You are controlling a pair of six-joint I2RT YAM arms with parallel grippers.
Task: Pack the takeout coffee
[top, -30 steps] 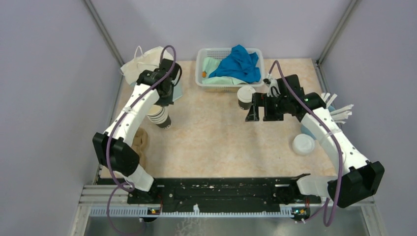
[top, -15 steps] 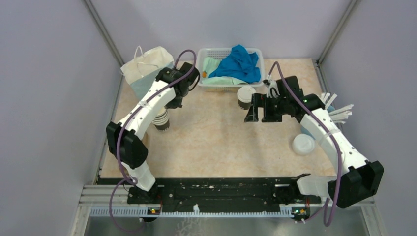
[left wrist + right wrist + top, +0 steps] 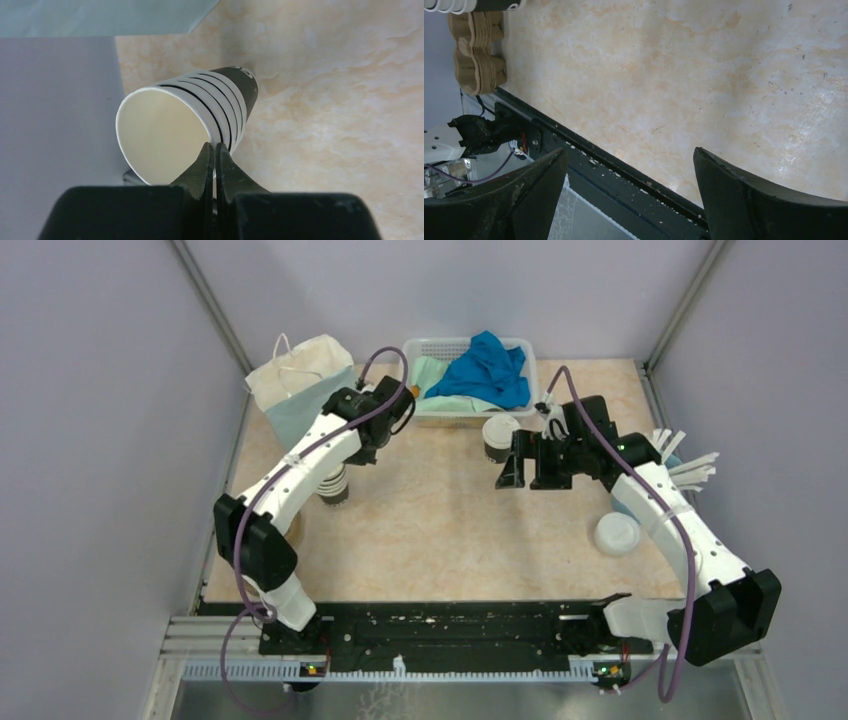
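Observation:
A stack of open takeout coffee cups (image 3: 190,125), white rimmed with a black base and cream inside, hangs tilted over the table. My left gripper (image 3: 213,146) is shut on its rim wall, one finger inside and one outside. From above, this stack (image 3: 333,486) shows under the left arm, near the table's left side. Another cup (image 3: 497,437) with a white lid on top stands in front of the basket. My right gripper (image 3: 510,462) sits just right of it, open, with only bare table between its fingers (image 3: 744,195).
A brown pulp cup tray (image 3: 476,50) lies at the left edge, half hidden by the left arm. A paper bag (image 3: 297,378) stands back left. A white basket (image 3: 412,358) holds blue cloth. A loose white lid (image 3: 617,534) and a light blue cup of sticks (image 3: 683,464) sit right.
The left arm's wrist has swung right, away from the paper bag, and the held stack has shifted slightly right with it. The right arm has stayed put.

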